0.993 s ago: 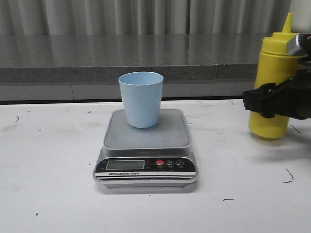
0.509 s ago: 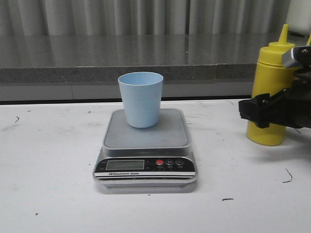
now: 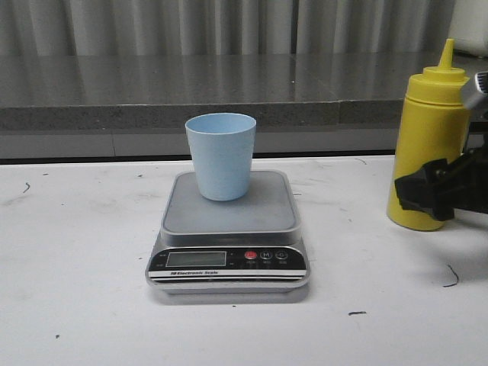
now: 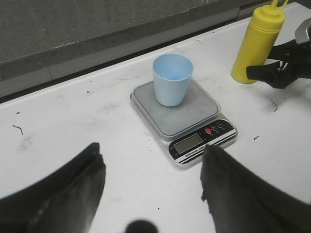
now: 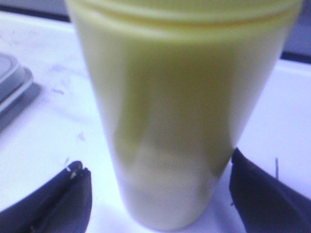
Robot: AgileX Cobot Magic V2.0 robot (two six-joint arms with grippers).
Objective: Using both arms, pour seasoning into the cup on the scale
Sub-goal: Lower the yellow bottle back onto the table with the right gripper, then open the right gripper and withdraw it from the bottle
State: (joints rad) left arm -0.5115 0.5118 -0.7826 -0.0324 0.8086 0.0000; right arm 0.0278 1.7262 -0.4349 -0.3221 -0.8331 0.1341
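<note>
Release step: your right end effector (image 3: 427, 191) is open around the seasoning (image 3: 428, 145), no longer clamped.

Fingers straddle the yellow plastic bottle low on its smooth round body (wrist view shows gaps both sides); it stands upright on the white table (image 3: 76, 252), right of the scale (image 3: 229, 229). Matte blue tapered cup (image 3: 221, 155) sits on the grey platform. Left end effector (image 4: 150, 189) hangs open, well back. Next: draw back, leaving the bottle standing.

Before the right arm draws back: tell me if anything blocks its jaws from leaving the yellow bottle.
Nothing visible does. The right gripper is open, its jaws either side of the yellow bottle, bare table around it.
</note>
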